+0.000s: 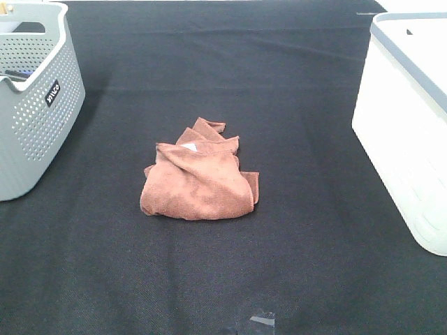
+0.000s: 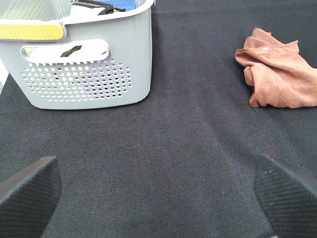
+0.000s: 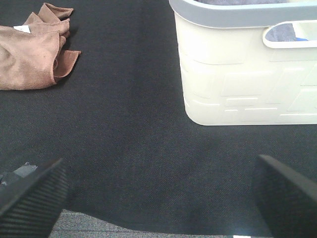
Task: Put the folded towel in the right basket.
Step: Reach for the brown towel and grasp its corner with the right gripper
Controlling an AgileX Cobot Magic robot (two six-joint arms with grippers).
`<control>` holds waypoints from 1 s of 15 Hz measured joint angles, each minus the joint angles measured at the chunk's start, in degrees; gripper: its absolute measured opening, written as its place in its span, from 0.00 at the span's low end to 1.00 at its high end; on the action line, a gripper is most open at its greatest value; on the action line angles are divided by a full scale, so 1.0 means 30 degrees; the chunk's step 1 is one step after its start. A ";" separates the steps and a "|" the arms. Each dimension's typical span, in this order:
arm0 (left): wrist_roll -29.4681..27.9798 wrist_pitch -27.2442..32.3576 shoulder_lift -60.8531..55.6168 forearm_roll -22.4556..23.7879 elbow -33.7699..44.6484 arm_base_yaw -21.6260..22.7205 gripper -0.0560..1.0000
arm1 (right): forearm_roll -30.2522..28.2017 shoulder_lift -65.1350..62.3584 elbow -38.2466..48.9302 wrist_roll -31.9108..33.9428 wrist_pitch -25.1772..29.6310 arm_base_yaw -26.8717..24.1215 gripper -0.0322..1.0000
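Note:
The rust-brown folded towel [image 1: 199, 174] lies bundled on the black cloth near the table's middle, its white tag on top. It also shows in the left wrist view [image 2: 277, 74] and in the right wrist view [image 3: 32, 52]. The right basket [image 1: 408, 132], a white tub with a grey-blue rim, stands at the right edge and shows in the right wrist view [image 3: 247, 69]. My left gripper [image 2: 158, 198] is open and empty, well short of the towel. My right gripper [image 3: 158, 198] is open and empty, in front of the tub. Neither gripper shows in the exterior high view.
A grey perforated basket [image 1: 35, 105] with a dark label stands at the far left, with items inside; it also shows in the left wrist view [image 2: 84, 64]. A piece of tape [image 1: 262, 321] lies near the cloth's front edge.

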 joint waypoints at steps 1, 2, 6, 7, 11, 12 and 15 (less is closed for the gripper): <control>0.0000 0.0000 0.0000 0.0000 0.0000 0.0000 0.99 | 0.0000 0.0000 0.0000 0.0000 0.0000 0.0000 0.97; 0.0000 0.0000 0.0000 0.0000 0.0000 0.0000 0.99 | 0.0000 0.0000 0.0000 0.0000 0.0000 0.0000 0.97; 0.0000 0.0000 0.0000 0.0000 0.0000 0.0000 0.99 | 0.0000 0.0000 0.0000 0.0000 0.0000 0.0000 0.97; 0.0000 0.0000 0.0000 0.0000 0.0000 0.0000 0.99 | 0.0000 0.0000 0.0000 0.0000 0.0000 0.0000 0.97; 0.0000 0.0000 0.0000 0.0000 0.0000 0.0000 0.99 | 0.0000 0.0000 0.0000 0.0000 0.0000 0.0000 0.97; 0.0000 0.0000 0.0000 0.0000 0.0000 0.0000 0.99 | 0.0000 0.0000 0.0000 0.0000 0.0000 0.0000 0.97; 0.0000 0.0000 0.0000 0.0000 0.0000 0.0000 0.99 | 0.0000 0.0000 0.0000 0.0000 0.0000 0.0000 0.97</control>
